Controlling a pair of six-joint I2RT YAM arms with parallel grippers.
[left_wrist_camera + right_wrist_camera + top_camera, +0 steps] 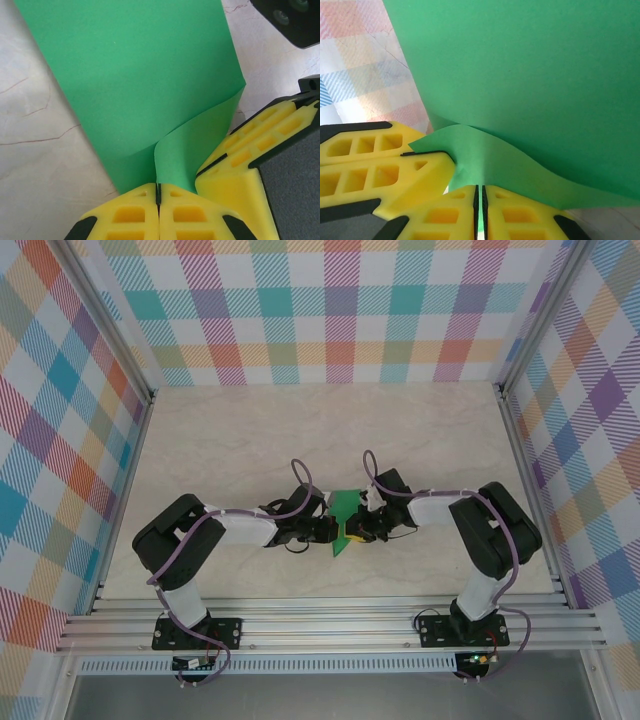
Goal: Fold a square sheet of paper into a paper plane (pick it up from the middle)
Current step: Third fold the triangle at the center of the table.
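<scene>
Only the left pair of jaws clamped on the paper (150, 75)
Clamp the right pair too and pull apart toward 3 and 9 o'clock — you risk tearing it.

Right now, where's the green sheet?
In the top view the green sheet is over the middle of the table, between the left end effector on its left and the right end effector on its right.

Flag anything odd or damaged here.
Only the paper: pinched by the left hand, its gripped edge buckles into a curl instead of lying flat. No tear shows.
</scene>
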